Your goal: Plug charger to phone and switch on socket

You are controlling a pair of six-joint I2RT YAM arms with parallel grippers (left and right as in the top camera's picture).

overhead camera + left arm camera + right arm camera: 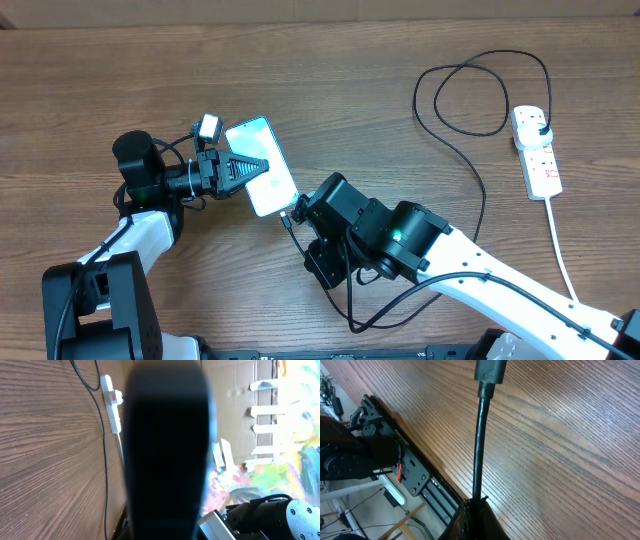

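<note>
The phone point(262, 160), its screen glowing light blue, is lifted at the table's centre-left with my left gripper point(262, 166) shut on it. In the left wrist view the phone point(165, 450) is a dark slab filling the middle. My right gripper point(297, 207) is shut on the charger's cable a few centimetres behind its connector tip point(490, 370). That tip sits at the phone's lower edge, and I cannot tell whether it is inserted. The charger cable point(480, 190) loops back to its white plug point(540, 125) in the white socket point(536, 150) at far right. The socket point(112, 405) also shows in the left wrist view.
The socket's thick white cord point(562, 255) runs toward the front right edge. The right arm's white link point(500, 290) crosses the front of the table. Cardboard and colourful clutter point(265, 435) lie beyond the table in the left wrist view. A dark metal frame point(395, 455) borders the table's edge.
</note>
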